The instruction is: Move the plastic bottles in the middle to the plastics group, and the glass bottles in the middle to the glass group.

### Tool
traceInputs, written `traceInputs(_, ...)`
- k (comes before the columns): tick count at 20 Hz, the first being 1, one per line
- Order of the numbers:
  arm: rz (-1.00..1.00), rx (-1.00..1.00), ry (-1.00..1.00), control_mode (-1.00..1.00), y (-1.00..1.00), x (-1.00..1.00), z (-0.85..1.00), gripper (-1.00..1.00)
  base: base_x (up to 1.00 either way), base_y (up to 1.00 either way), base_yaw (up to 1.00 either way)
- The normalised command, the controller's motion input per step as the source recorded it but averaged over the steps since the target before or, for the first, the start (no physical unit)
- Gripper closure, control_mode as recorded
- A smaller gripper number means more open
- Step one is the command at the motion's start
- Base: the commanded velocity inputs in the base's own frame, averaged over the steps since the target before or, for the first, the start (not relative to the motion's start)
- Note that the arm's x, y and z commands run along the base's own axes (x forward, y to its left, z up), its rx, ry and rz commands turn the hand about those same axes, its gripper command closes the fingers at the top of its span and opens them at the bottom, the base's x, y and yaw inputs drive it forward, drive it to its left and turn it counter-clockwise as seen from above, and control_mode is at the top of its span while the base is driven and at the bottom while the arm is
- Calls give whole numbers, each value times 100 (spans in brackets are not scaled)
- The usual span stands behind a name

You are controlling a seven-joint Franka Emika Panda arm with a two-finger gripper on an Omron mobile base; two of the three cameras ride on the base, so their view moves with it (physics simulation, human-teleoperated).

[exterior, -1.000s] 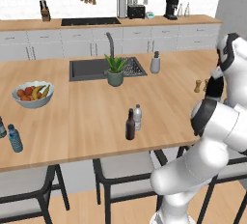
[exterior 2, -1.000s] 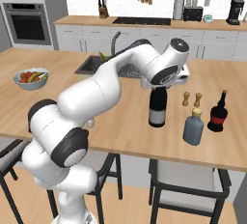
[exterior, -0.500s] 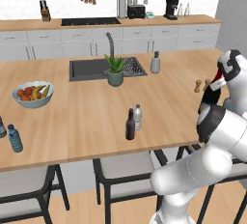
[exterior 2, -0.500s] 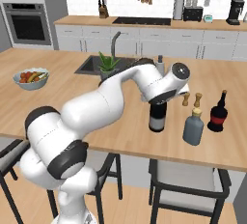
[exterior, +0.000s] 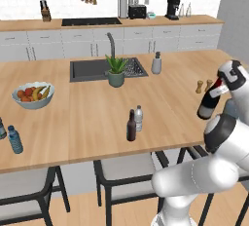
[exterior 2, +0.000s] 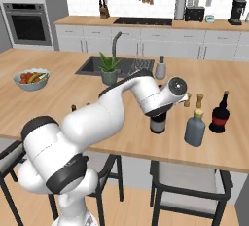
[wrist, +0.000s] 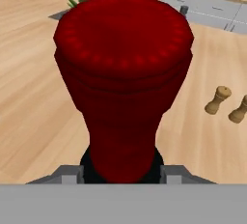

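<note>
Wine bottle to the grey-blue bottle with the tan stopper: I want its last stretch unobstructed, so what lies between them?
In the right base view, only bare wooden counter separates the wine bottle from the grey-blue bottle; the mills stand behind that stretch.

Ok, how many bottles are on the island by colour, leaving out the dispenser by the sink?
Dark and red: 2, the wine bottle and the round bottle
Brown bottle: 1
Clear bottle: 1
Blue-tinted bottle: 1
Dark green bottle: 1
Grey bottle: 1
Total: 7
</note>
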Motion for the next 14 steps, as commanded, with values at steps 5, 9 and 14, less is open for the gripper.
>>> traceInputs(5, 0, -9, 12, -100, 0, 7, 0, 100, 0, 0, 0)
traceInputs(9, 0, -7, 10, -100, 0, 17, 0, 100, 0, 0, 0)
traceInputs(14, 0, 0, 0, -100, -23, 12, -2, 100, 0, 0, 0)
